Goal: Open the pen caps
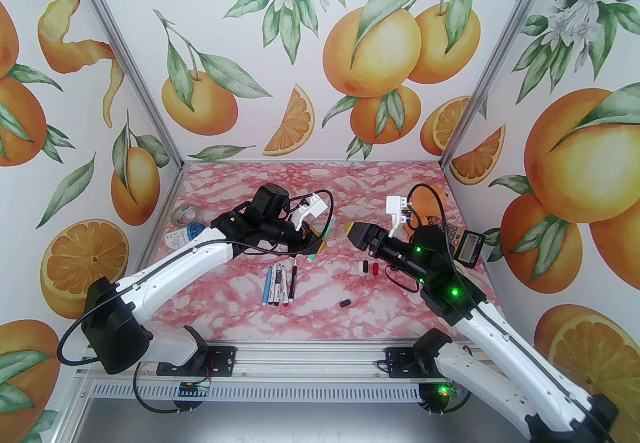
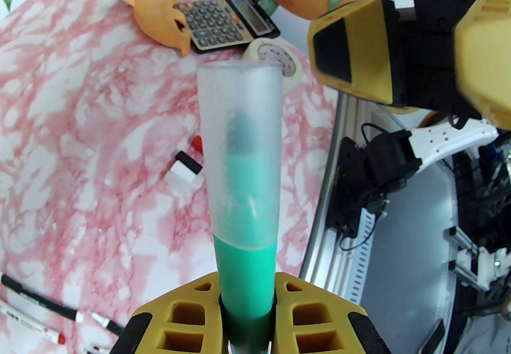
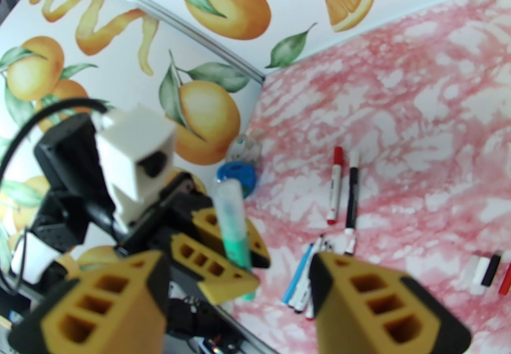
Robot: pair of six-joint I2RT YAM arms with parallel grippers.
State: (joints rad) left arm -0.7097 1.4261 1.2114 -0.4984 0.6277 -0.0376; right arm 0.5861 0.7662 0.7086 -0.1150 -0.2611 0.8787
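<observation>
Left wrist view: the left hand (image 2: 247, 304) clamps a green plastic pen (image 2: 245, 264) (frosted translucent cap (image 2: 239, 124) on). The right hand (image 1: 357, 234) gapes empty opposite, with a grey calculator (image 2: 227, 22) and a cream tape roll (image 2: 275, 60) behind.

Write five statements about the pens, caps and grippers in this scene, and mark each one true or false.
1. The left gripper is shut on a green pen. True.
2. The green pen's frosted cap has been pulled off. False: it sits on the pen's end.
3. The right gripper holds a red cap. False: its jaws are open and empty, facing the left gripper.
4. A red cap lies loose on the table, near the right arm. True.
5. The calculator sits on the left arm's side. False: it lies on the right side, behind the right arm.
</observation>
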